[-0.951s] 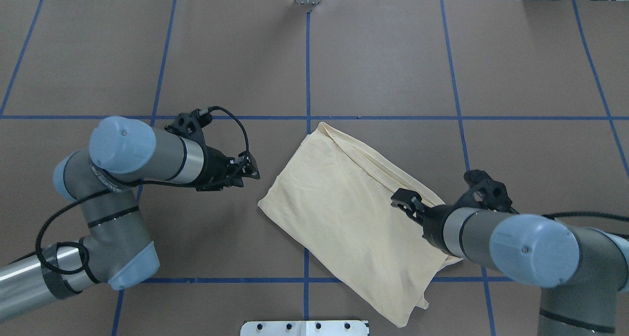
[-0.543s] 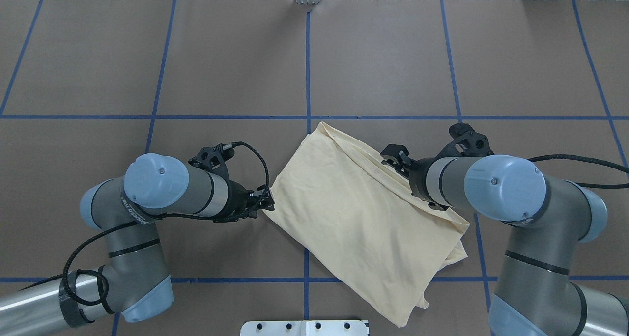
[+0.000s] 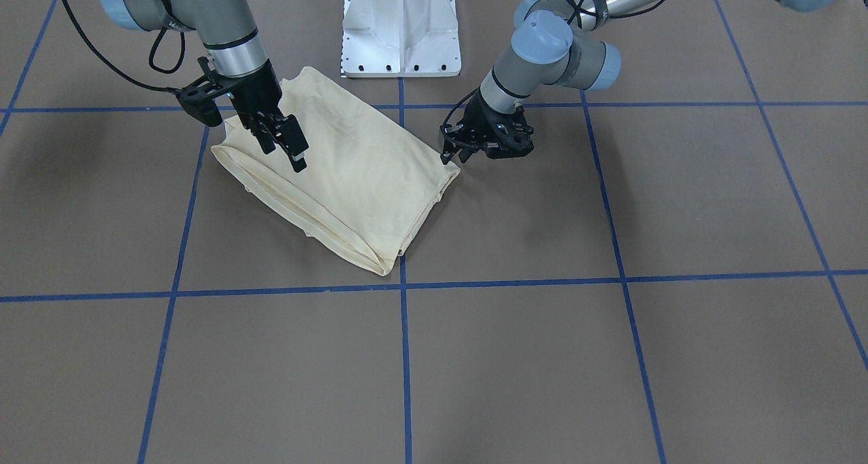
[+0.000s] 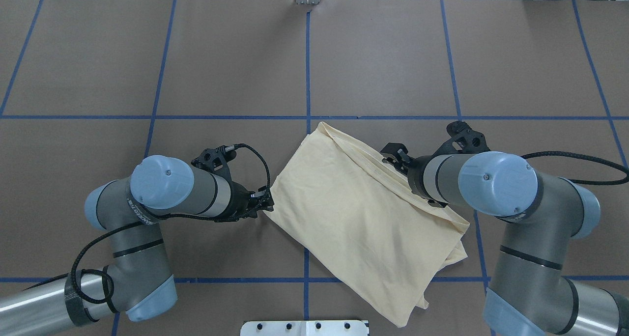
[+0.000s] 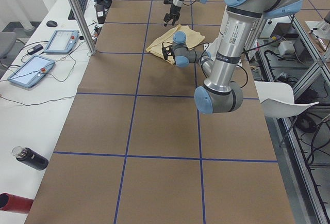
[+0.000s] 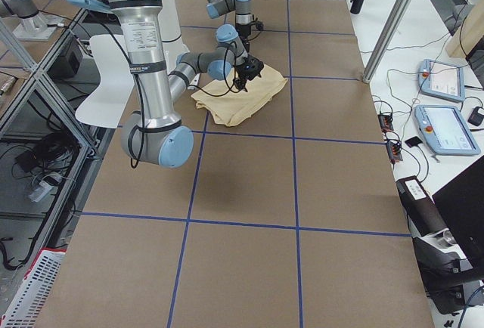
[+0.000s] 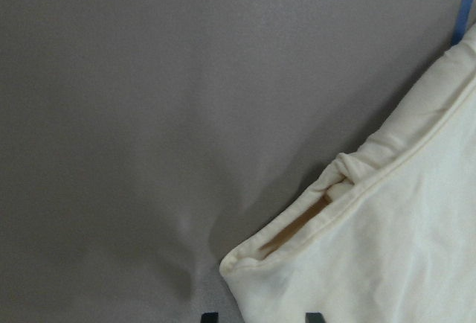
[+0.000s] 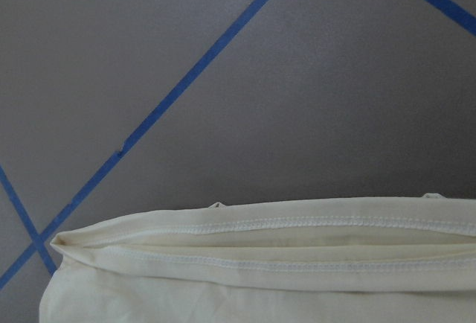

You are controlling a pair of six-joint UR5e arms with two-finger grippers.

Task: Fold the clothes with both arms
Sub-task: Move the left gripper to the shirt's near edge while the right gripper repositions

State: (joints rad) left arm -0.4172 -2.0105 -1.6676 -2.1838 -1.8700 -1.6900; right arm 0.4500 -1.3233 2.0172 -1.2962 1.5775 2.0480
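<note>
shirt (image 4: 363,218) was thin matt cream cloth, softly creased, with a stitched double hem at the edge. bench (image 4: 393,56) cover was a matt brown paper-like sheet; blue tape lines (image 4: 308,70) looked slightly shinier. left arm (image 4: 196,193) and right arm (image 4: 442,179) were satin silver-grey metal tubes with smooth light-blue plastic joint caps (image 4: 159,181). left tool (image 3: 456,153) and right tool (image 3: 283,148) looked like matt black plastic. pedestal (image 3: 400,30) was white painted metal.

A brown mat (image 4: 383,56) crossed by blue tape lines (image 4: 308,70) covers the table. Along one side runs a white bench (image 5: 20,115) carrying two tablet-like pendants (image 5: 30,70) and a black bottle (image 5: 30,158). A white chair (image 5: 281,97) stands opposite.
</note>
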